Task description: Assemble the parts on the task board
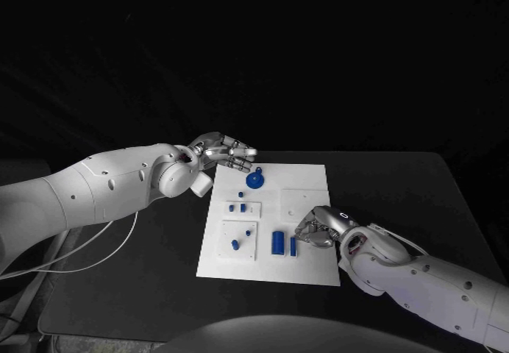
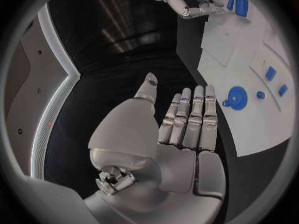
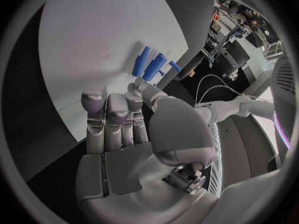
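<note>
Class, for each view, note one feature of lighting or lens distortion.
Head view: the board is bright against a dark table and background. Left wrist view: the fisheye bends the board's edge. Right wrist view: lit room at the rim, and the board's edge curves.

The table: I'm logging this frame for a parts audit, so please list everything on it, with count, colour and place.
Table: one, black, under everything.
Task board: one, white, middle of the table.
Round part: one, blue, a disc with a small tab, far end of the board, close by the left hand.
Cylinder: one, blue, near end of the board, beside the right hand.
Thin bar: one, blue, right beside the cylinder.
Small parts: several, blue, on the board's left half; exact count is hard to tell.
Left hand: silver, at the board's far left corner, fingers spread, holding nothing.
Right hand: silver, over the board's near right part, fingers curled down, nothing visibly held.
</note>
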You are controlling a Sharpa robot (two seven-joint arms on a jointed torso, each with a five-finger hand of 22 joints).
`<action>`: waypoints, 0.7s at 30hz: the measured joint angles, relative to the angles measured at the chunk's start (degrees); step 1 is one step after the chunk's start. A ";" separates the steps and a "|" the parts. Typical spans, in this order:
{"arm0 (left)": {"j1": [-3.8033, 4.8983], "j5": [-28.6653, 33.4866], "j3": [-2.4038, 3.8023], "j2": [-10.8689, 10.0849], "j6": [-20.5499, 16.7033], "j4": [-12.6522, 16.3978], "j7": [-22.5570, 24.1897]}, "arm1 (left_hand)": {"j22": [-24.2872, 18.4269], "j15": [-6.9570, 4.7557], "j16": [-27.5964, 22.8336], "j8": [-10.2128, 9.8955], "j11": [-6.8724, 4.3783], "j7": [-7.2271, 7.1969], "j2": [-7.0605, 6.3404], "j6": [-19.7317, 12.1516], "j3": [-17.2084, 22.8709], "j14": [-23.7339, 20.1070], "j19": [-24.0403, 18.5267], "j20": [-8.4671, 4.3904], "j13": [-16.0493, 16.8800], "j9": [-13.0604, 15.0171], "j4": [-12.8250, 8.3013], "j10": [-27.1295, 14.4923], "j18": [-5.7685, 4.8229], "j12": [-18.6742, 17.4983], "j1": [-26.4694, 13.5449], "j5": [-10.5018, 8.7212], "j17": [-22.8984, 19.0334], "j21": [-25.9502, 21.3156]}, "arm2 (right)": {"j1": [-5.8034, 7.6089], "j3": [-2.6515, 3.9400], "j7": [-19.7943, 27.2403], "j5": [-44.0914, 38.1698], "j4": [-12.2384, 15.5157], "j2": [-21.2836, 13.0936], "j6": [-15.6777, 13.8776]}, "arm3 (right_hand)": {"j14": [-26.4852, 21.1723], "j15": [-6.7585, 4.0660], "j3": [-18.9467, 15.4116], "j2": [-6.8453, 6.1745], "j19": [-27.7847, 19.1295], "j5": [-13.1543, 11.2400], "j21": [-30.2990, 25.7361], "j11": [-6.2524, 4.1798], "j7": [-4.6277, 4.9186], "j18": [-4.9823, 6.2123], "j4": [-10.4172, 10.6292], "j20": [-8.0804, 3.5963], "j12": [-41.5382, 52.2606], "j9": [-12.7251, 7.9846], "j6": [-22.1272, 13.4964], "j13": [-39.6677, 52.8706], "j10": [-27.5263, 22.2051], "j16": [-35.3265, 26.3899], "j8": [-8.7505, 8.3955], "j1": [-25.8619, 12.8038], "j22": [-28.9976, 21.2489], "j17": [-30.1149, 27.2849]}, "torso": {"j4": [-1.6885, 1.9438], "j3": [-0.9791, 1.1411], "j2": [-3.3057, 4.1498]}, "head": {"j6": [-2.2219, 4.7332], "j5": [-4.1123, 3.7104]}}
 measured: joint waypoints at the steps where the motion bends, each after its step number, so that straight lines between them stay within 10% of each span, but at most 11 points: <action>1: 0.00 0.00 0.00 0.00 0.00 0.00 0.00 | 0.00 0.00 0.00 0.00 0.00 0.00 0.00 0.00 0.00 0.00 0.00 0.00 0.00 0.00 0.00 0.00 0.00 0.00 0.00 0.00 0.00 0.00 | 0.00 0.00 0.09 0.09 0.12 -0.04 -0.17 | 0.00 0.00 0.00 0.00 0.00 0.00 0.00 0.00 0.00 0.00 0.00 0.00 0.00 0.00 0.00 0.03 0.00 0.00 0.00 0.00 0.00 0.01 | -0.01 -0.01 0.00 | 0.00 0.00; 21: 0.00 -0.08 -0.01 0.01 0.00 0.01 -0.02 | 0.00 0.00 0.00 0.00 0.00 0.00 0.00 0.00 0.00 0.00 0.00 0.00 0.00 0.00 0.00 0.00 0.00 0.00 0.00 0.00 0.00 0.00 | -0.07 0.01 0.20 0.45 -0.67 1.33 0.18 | 0.00 0.00 -0.47 1.66 0.00 0.00 1.45 -0.21 -0.23 0.00 -2.53 0.00 0.00 -0.03 1.29 0.41 0.21 0.70 0.20 1.66 0.00 1.04 | 0.01 -0.06 -0.01 | -0.01 -0.06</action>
